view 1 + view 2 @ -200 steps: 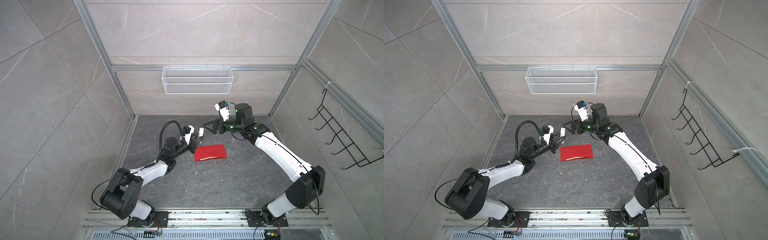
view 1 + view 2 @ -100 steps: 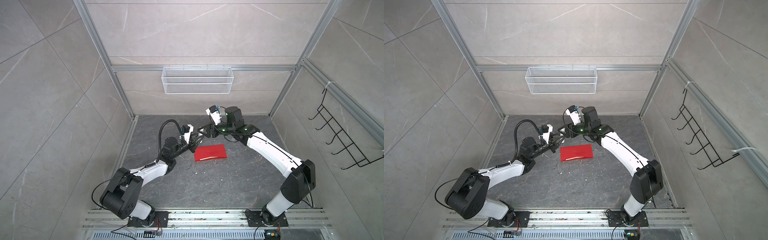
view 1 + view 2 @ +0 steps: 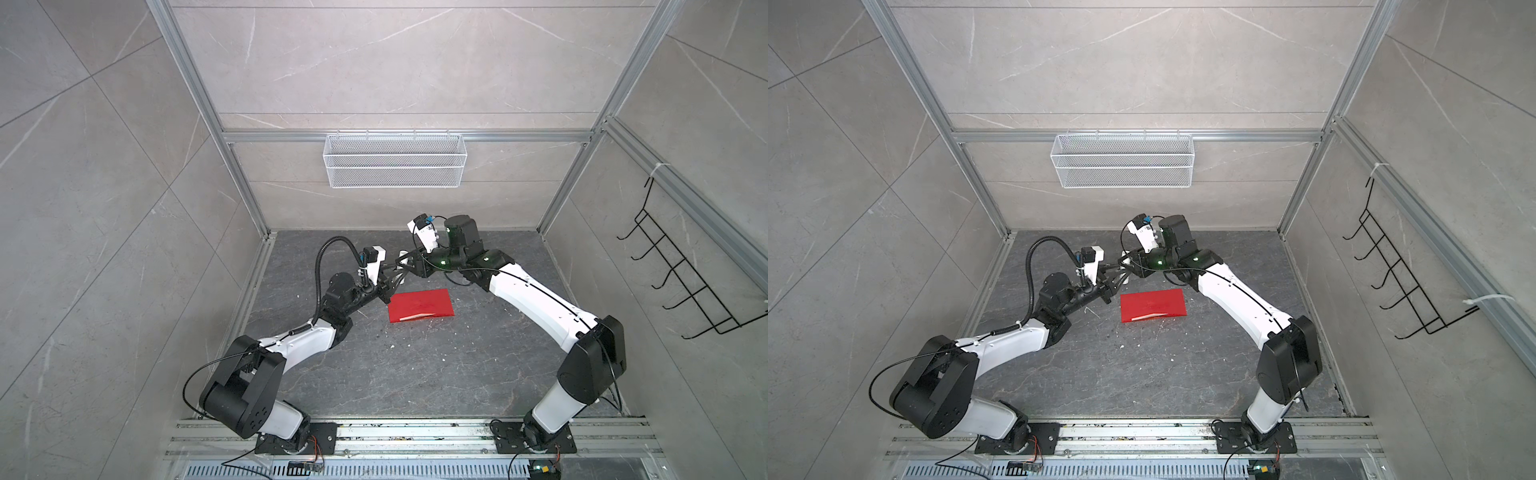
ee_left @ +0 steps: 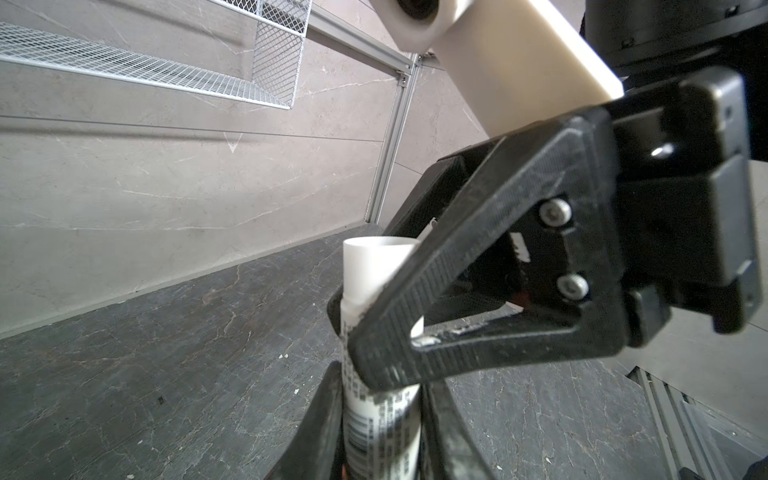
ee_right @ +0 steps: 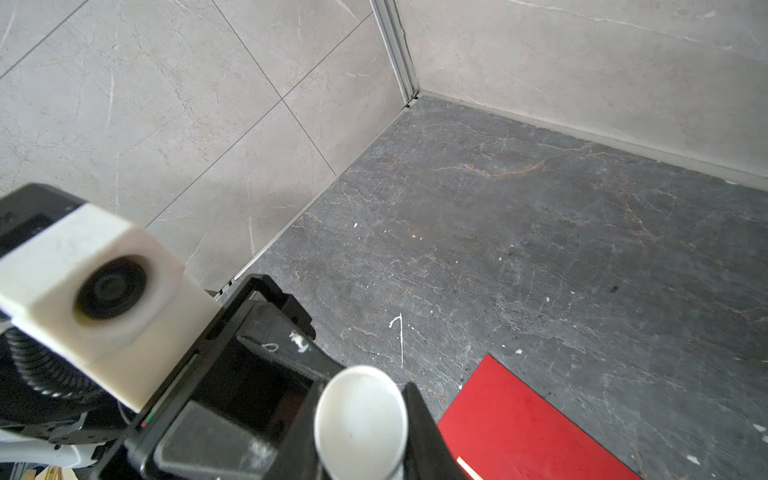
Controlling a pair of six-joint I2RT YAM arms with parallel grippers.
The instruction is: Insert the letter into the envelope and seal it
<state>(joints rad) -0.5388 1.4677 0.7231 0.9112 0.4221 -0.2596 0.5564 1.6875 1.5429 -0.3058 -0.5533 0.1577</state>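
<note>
My left hand clamps the glue stick body and my right hand clamps its cap end, both just beyond the far left corner of the envelope. The envelope lies flat on the worktop.

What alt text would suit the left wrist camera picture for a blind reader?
A white cylindrical glue-stick tube with black print is seen close, held at its printed end by the left gripper and at its plain end by the right gripper. Behind: dark grey stone-look tabletop, white wire-mesh basket.
</note>
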